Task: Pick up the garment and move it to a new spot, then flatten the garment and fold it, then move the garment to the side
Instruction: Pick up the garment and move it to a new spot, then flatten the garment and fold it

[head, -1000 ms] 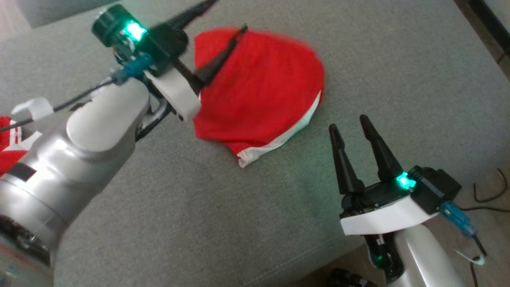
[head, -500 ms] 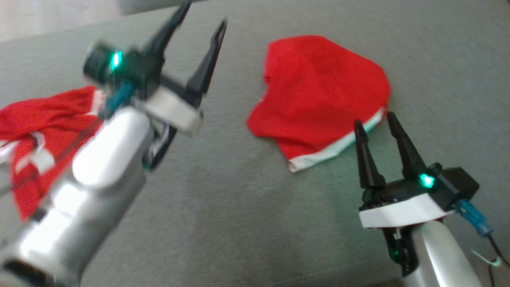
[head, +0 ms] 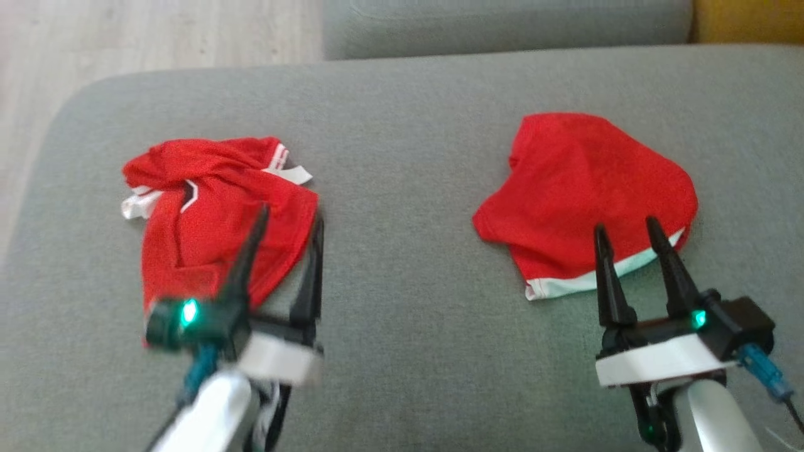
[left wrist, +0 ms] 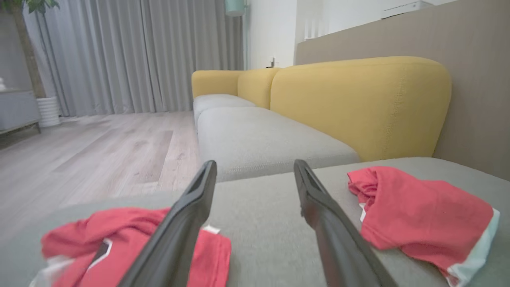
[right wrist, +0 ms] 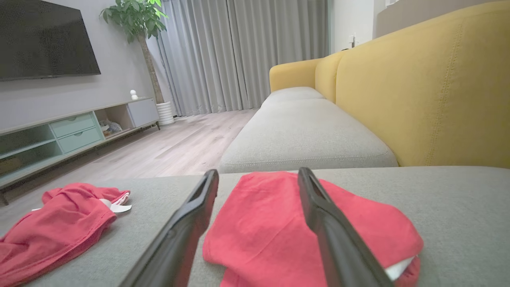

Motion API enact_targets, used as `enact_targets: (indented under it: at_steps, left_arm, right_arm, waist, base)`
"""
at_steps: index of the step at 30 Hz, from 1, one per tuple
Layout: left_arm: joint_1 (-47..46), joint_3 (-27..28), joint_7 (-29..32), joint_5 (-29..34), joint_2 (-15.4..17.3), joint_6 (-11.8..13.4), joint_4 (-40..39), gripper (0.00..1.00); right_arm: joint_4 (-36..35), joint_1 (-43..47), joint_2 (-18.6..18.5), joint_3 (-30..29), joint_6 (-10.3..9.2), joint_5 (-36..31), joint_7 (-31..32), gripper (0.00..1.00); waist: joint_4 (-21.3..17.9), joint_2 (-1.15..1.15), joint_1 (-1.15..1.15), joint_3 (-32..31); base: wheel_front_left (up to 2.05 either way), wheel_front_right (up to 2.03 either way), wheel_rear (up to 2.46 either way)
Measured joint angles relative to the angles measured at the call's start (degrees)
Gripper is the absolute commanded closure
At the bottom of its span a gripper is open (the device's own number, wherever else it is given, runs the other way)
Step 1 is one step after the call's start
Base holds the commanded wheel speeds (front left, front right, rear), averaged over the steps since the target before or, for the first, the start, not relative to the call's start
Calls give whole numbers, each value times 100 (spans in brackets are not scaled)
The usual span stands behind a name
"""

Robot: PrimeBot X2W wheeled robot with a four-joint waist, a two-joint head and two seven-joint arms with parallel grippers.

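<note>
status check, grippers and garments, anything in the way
Left gripper open, empty, at crumpled red garment. Right gripper open, empty, at folded red garment. Nothing in the way on grey cushion.

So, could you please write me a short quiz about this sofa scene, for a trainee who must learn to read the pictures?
1. True or false: the left fingers are shut on the crumpled garment.
2. Both garments lie on: A) the wooden floor, B) the grey cushion, C) a table.
3. Which fingers point toward the flat garment?

Key: 1 false, they stand open and hold nothing; 2 B; 3 the right fingers.
</note>
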Motion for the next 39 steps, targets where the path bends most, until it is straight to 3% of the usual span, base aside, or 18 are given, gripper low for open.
enact_targets:
  at_steps: [3,13,22,38,39]
  left_arm:
    - [506,212,1,197,-149,-14,-123,0]
    - [814,615,1,610,-519,-523,-87,0]
    - [786,864,1,869,-824,-894,143,0]
    - [568,1289,1,1156,-1118,-1270,280,0]
    - [563,1299,1,1170,-1131,-1276,280,0]
  right_arm:
    - [60,130,0,-16,0,-46,0,0]
    - [390,240,1,43,0,-290,0,0]
    - [1618,-31,2,319,0,-956,253,0]
    - [2726,-968,0,202,0,-1477,861,0]
    - [2744,-1007,0,204,0,-1490,894,35]
  waist:
    - [89,0,-1,-105]
    - [138,0,0,-150]
    - [284,0,1,38]
    - [550,0,1,469]
    - [546,0,1,488]
  base:
    - [0,0,0]
    - [0,0,0]
    - [0,0,0]
    - [0,0,0]
    - [0,0,0]
